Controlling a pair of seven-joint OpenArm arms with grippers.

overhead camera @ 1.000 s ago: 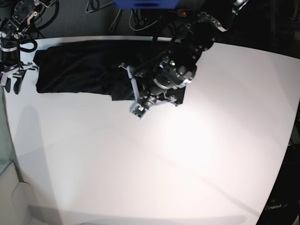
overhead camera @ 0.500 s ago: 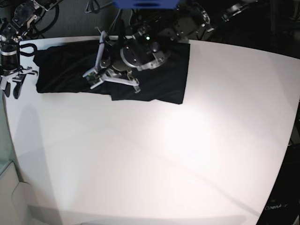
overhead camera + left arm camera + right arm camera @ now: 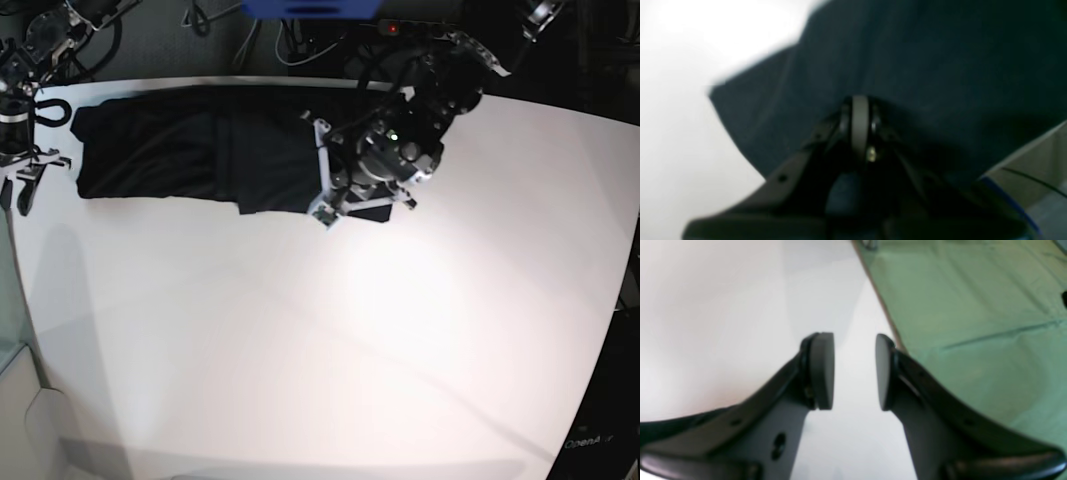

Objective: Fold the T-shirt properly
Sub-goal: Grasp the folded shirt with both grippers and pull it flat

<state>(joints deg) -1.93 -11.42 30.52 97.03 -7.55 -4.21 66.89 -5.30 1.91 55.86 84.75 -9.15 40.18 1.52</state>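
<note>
The dark T-shirt (image 3: pixel 180 150) lies as a long flat band across the back of the white table (image 3: pixel 350 330). My left gripper (image 3: pixel 322 175) hangs over the shirt's right part, near its front edge. The left wrist view is blurred. It shows the left gripper (image 3: pixel 859 103) shut, pads pressed together, right above the T-shirt (image 3: pixel 940 66); I cannot tell whether cloth is pinched. My right gripper (image 3: pixel 20 185) stands open off the shirt's left end at the table's left edge. Nothing is between the right gripper's (image 3: pixel 853 370) pads.
The table edge (image 3: pixel 887 320) runs just left of the right gripper, with green floor (image 3: pixel 973 306) beyond. Cables and a blue box (image 3: pixel 310 8) lie behind the table. Bare white tabletop stretches in front of the shirt.
My left arm has swung back to the right, from the shirt's left-middle to its right part. The shirt's outline looks the same. The right gripper has hardly moved.
</note>
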